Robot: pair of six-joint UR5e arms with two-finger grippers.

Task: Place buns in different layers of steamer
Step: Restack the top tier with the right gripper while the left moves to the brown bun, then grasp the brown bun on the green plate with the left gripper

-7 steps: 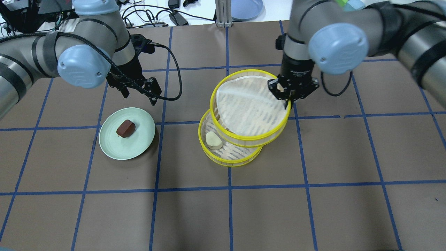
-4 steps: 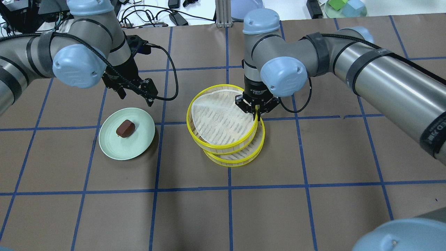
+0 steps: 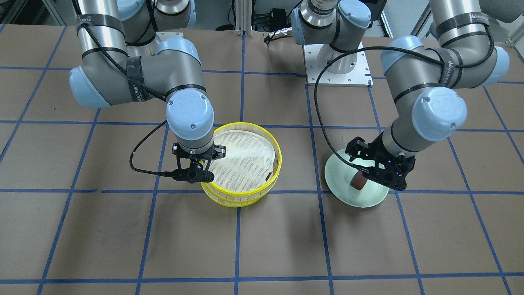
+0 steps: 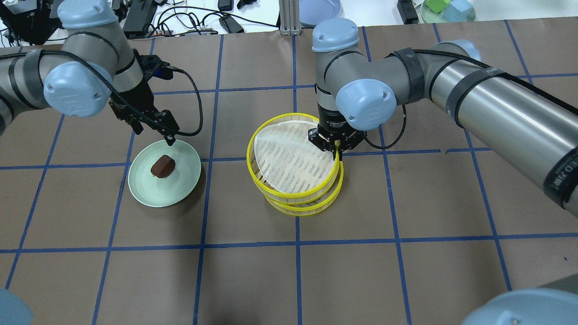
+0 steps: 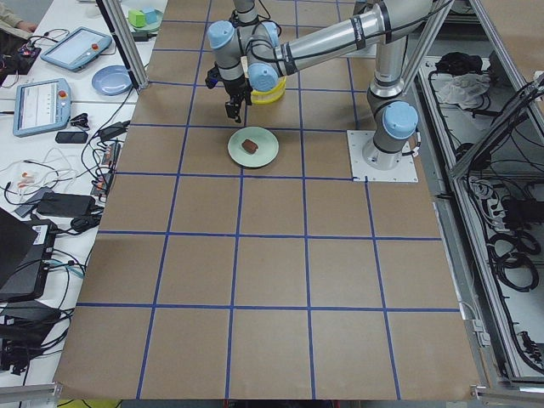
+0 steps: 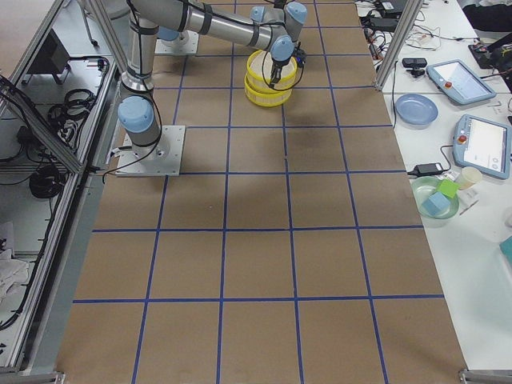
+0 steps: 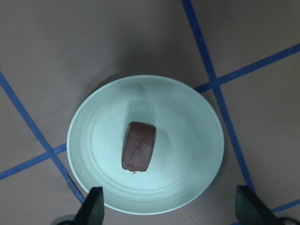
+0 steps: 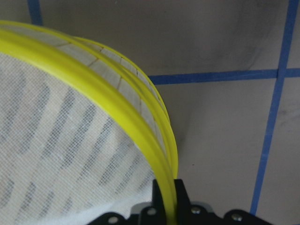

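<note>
The dark reddish-brown bun (image 4: 162,166) lies on the pale green plate (image 4: 144,192). It also shows in the left wrist view (image 7: 138,151). My left gripper (image 4: 153,134) is open and empty, hovering above the plate's far edge. The upper steamer layer (image 4: 289,162) sits on the lower layer (image 4: 307,211), shifted slightly off centre. Its white striped liner is bare. My right gripper (image 4: 336,153) is shut on the upper layer's yellow rim (image 8: 154,159) at its right side. The cream-white bun is hidden under the upper layer.
Cables (image 4: 203,22), a blue dish (image 4: 318,11) and a green bowl of blocks (image 4: 447,9) lie beyond the table's far edge. The brown table surface (image 4: 293,280) has blue tape grid lines. The two arms reach in from either side.
My right gripper carried the upper layer left and down onto the lower layer, covering the cream-white bun. My left gripper moved left and toward the plate.
</note>
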